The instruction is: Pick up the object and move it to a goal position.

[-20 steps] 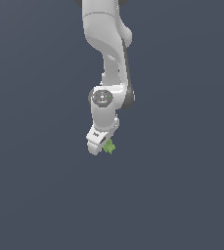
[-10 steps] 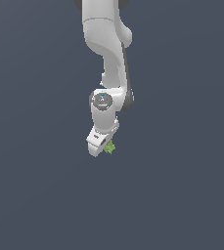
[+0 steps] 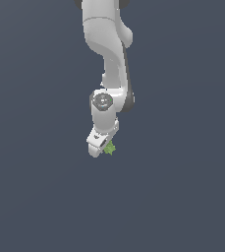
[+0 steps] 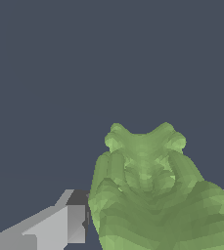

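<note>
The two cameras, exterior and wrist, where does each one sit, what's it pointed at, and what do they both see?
Exterior view: off the arm, its own position not on record, facing the white arm hanging against a plain dark background, with the gripper at its lower end.
Wrist view: mounted on the wrist, looking along the gripper; one grey finger shows.
Shared: the green object at the fingertips, small in the exterior view and filling much of the wrist view.

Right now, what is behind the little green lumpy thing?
Only plain dark grey background lies behind the green lumpy object. It covers most of the pincer; one grey finger shows beside it.
</note>
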Robot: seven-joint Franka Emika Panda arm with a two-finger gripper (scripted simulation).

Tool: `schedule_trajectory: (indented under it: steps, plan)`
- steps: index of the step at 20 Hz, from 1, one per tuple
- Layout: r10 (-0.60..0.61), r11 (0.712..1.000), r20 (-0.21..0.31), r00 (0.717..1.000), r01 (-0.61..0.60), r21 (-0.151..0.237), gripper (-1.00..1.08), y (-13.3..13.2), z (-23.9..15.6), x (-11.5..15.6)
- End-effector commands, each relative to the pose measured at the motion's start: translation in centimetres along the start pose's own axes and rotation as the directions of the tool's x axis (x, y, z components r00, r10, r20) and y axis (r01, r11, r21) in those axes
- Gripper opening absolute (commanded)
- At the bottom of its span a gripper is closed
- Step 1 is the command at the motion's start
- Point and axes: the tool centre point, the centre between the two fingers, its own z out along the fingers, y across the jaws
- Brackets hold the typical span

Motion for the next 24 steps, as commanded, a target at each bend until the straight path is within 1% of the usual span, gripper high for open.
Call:
schedule_trajectory:
  steps: [1,7,12,17,24]
  plan:
    - [0.000,1.000,0.000,1.000,0.000,-0.001,-1.00,0.1,-0.5,-0.2]
    - [0.000,1.000,0.000,1.000,0.000,-0.001,-1.00,0.3,-2.9,-1.3]
    - [-0.001,1.000,0.000,1.000,0.001,-0.001,-1.00,0.5,-6.6,-2.8]
    - [-0.001,1.000,0.000,1.000,0.001,0.000,-1.00,1.0,-11.5,-4.9]
    - [-0.002,1.000,-0.002,1.000,0.002,0.001,-1.00,1.6,-19.6,-8.3]
